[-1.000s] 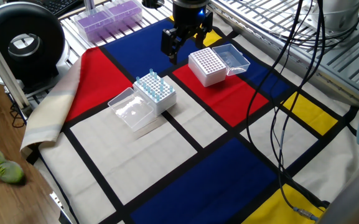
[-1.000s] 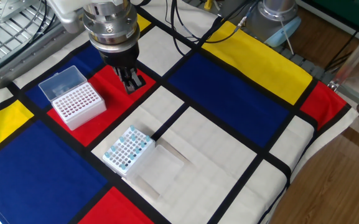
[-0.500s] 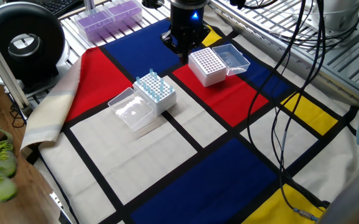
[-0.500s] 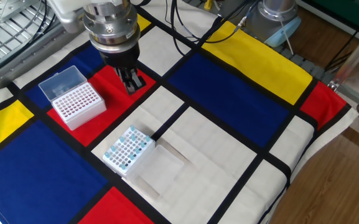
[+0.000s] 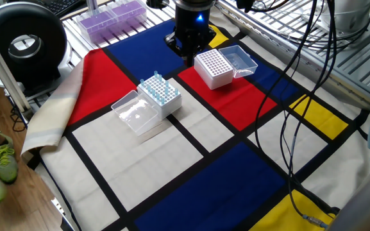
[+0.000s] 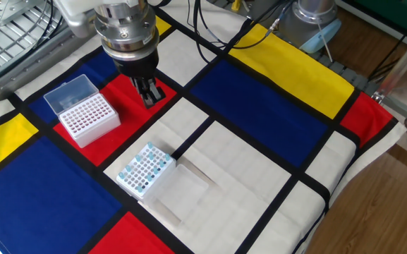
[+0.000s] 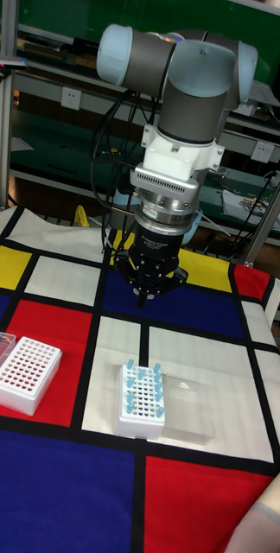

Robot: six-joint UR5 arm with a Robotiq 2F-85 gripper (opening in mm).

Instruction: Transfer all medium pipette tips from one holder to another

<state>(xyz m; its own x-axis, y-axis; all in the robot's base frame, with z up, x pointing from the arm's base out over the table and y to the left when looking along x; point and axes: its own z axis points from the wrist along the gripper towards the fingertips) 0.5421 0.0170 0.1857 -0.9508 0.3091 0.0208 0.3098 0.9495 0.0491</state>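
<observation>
"Medium pipette tips [image 5: 157, 86] — where are they now?"

"All in their own holder [image 6: 145, 169], blue tops up. It sits on the white square of the checked cloth [image 5: 191, 186] that covers the bench, with its clear lid [image 5: 133, 112] folded open beside it. The empty holder [image 5: 213, 67] stands apart on the red square. Its holes look bare from every side."

"And your fingers?"

"My fingers [image 5: 188, 58] hang above the cloth, high over the holder with the tips. A second ago one fixed view already showed them closed. They are still drawn in to one narrow dark point. The tall fixed view agrees — they taper to a single tip, pressed together."

"Pinching anything?"

"I see nothing between them, though a tip is small enough to hide at this size."

"So what does that mean for the job?"

"By my reading nothing has been carried over yet, and the fingers closed on air. I would have to part them again and go down to the full holder before the first tip can be lifted."
</observation>
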